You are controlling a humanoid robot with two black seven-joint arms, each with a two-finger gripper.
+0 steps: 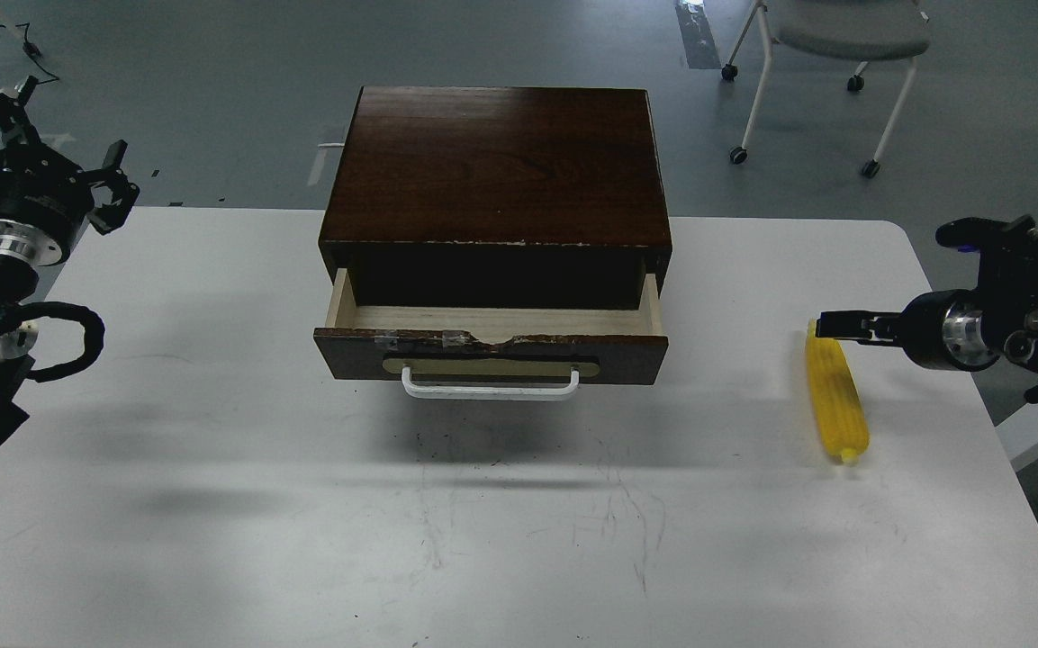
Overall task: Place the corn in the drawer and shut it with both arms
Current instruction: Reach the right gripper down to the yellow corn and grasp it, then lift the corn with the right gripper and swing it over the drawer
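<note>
While a chair (843, 36) stands behind the table (212, 504), the drawer (491, 346) sits pulled out, bare inside. Corn (836, 396) lies right, under the right gripper (829, 326), grip unclear. Left gripper (113, 184) is spread apart.

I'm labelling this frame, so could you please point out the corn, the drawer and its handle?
corn (836, 396): head view, middle of the cob.
drawer (627, 354): head view, dark front panel.
handle (490, 391): head view, middle of the white bar.

Drawer (491, 317) depths dark under cabinet (496, 166)
</note>
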